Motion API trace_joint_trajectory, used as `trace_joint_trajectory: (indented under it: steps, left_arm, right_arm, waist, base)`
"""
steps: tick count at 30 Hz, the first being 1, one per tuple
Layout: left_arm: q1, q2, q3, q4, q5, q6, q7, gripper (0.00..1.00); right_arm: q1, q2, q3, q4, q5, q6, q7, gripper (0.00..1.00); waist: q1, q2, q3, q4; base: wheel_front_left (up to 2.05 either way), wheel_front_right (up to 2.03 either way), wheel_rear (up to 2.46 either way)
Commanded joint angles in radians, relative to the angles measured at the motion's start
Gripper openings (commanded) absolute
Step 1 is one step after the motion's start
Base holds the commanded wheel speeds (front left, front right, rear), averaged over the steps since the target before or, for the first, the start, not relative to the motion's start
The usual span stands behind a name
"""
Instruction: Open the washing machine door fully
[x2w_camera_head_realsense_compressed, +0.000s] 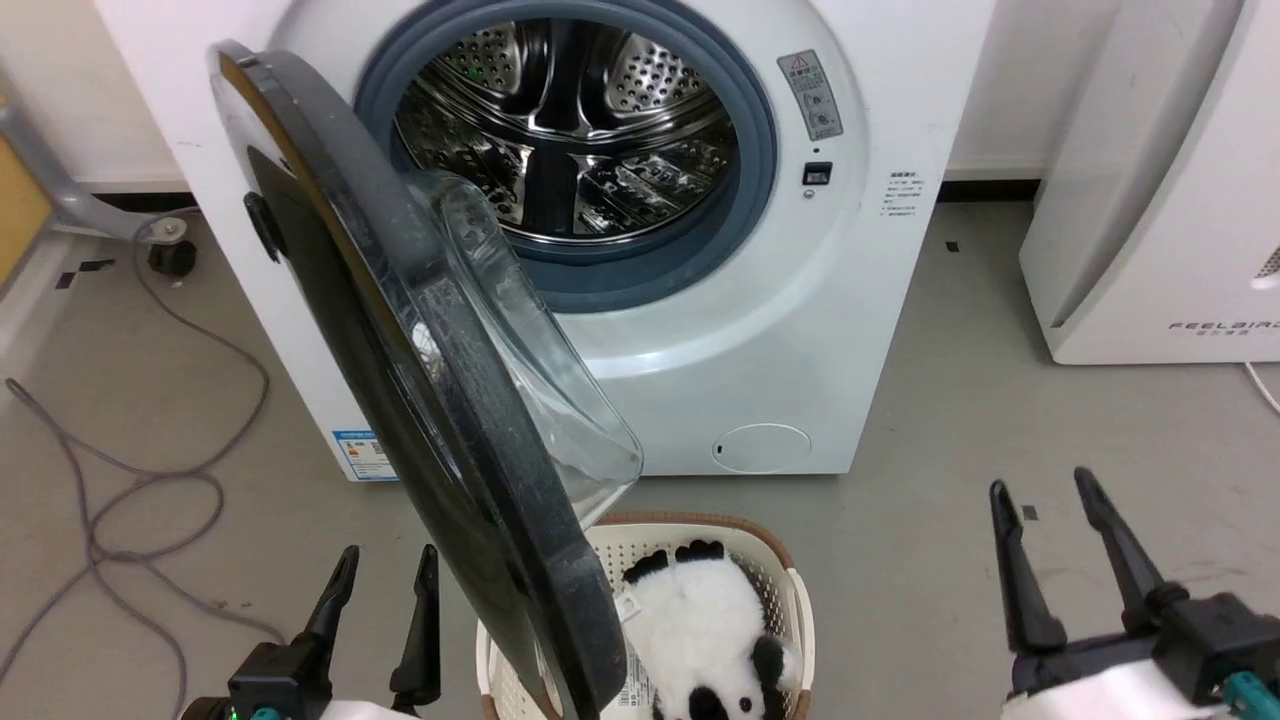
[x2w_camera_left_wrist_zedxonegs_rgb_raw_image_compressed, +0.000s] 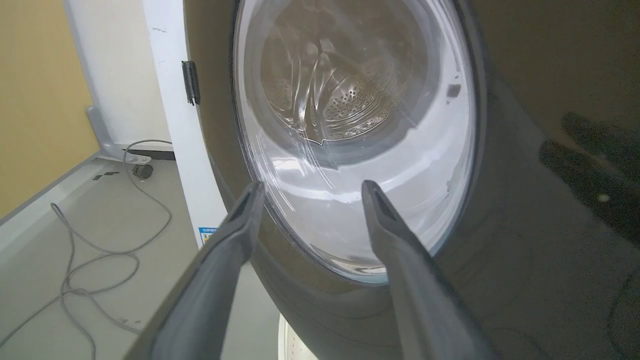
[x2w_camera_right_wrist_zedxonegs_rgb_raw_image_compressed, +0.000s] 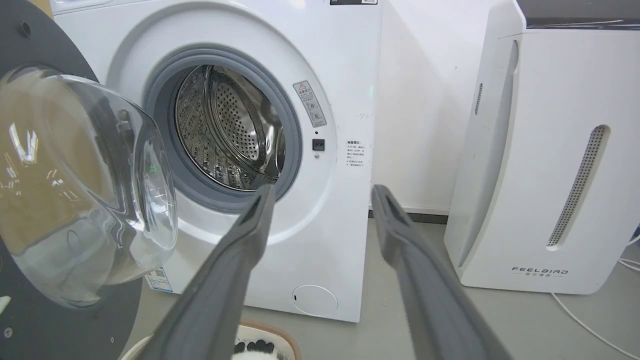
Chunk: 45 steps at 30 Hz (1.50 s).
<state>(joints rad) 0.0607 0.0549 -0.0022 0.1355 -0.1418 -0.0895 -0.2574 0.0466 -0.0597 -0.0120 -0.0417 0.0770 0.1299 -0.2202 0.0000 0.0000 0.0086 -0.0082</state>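
The white washing machine (x2w_camera_head_realsense_compressed: 800, 330) stands ahead with its steel drum (x2w_camera_head_realsense_compressed: 570, 130) exposed. The washing machine door (x2w_camera_head_realsense_compressed: 470, 480) is swung out on its left hinge, edge-on towards me, its glass bowl (x2w_camera_head_realsense_compressed: 530, 380) facing right. My left gripper (x2w_camera_head_realsense_compressed: 390, 555) is open, low on the door's outer side, not touching it. In the left wrist view that gripper (x2w_camera_left_wrist_zedxonegs_rgb_raw_image_compressed: 311, 187) points at the door's clear glass window (x2w_camera_left_wrist_zedxonegs_rgb_raw_image_compressed: 525, 250). My right gripper (x2w_camera_head_realsense_compressed: 1040, 482) is open over the floor at the lower right. In the right wrist view it (x2w_camera_right_wrist_zedxonegs_rgb_raw_image_compressed: 324, 190) aims at the machine's front (x2w_camera_right_wrist_zedxonegs_rgb_raw_image_compressed: 330, 240), the door's bowl (x2w_camera_right_wrist_zedxonegs_rgb_raw_image_compressed: 85, 190) at left.
A beige laundry basket (x2w_camera_head_realsense_compressed: 790, 590) holding a panda plush (x2w_camera_head_realsense_compressed: 700, 640) sits under the door's free edge. Grey cables (x2w_camera_head_realsense_compressed: 150, 480) trail over the floor at left, near a castor (x2w_camera_head_realsense_compressed: 170, 255). A white slanted appliance (x2w_camera_head_realsense_compressed: 1150, 200) stands at the right.
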Motion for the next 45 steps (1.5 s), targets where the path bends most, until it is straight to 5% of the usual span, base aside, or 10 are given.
trace_joint_trajectory:
  steps: [1, 16, 17, 18, 33, 45]
  left_arm:
    - [0.010, 0.006, 0.004, 0.001, 0.008, 0.006, -0.004, 1.00]
    - [0.015, 0.014, -0.004, 0.016, 0.030, 0.007, -0.004, 0.99]
    - [0.015, 0.014, -0.004, 0.018, 0.029, 0.007, -0.004, 0.42]
    - [0.015, 0.014, -0.005, 0.019, 0.028, 0.006, -0.004, 0.00]
    - [-0.031, 0.039, 0.021, -0.082, 0.023, 0.017, -0.004, 0.00]
    - [-0.207, 0.060, 0.032, -0.501, 0.074, 0.065, -0.004, 0.00]
  right_arm:
    - [0.034, 0.007, 0.002, -0.029, -0.025, 0.001, 0.019, 1.00]
    - [0.121, 0.009, 0.004, -0.064, -0.028, 0.001, 0.071, 1.00]
    - [0.121, 0.009, 0.004, -0.063, -0.027, 0.001, 0.071, 1.00]
    - [0.121, 0.009, 0.004, -0.062, -0.026, 0.001, 0.071, 1.00]
    - [0.118, 0.009, -0.003, -0.055, -0.026, 0.001, 0.086, 1.00]
    - [0.111, 0.009, -0.012, -0.055, -0.047, 0.001, 0.098, 1.00]
  waist:
    - [0.0000, 0.0000, -0.003, 0.003]
    - [0.0000, 0.0000, 0.002, 0.007]
    - [0.0000, 0.0000, 0.001, 0.006]
    - [0.0000, 0.0000, 0.001, 0.006]
    - [0.0000, 0.0000, 0.010, 0.012]
    - [0.0000, 0.0000, 0.023, 0.017]
  base:
    - [0.00, 0.00, 0.00]
    - [0.00, 0.00, 0.00]
    - [0.00, 0.00, 0.00]
    - [0.00, 0.00, 0.00]
    - [0.00, 0.00, 0.00]
    - [0.00, 0.00, 0.00]
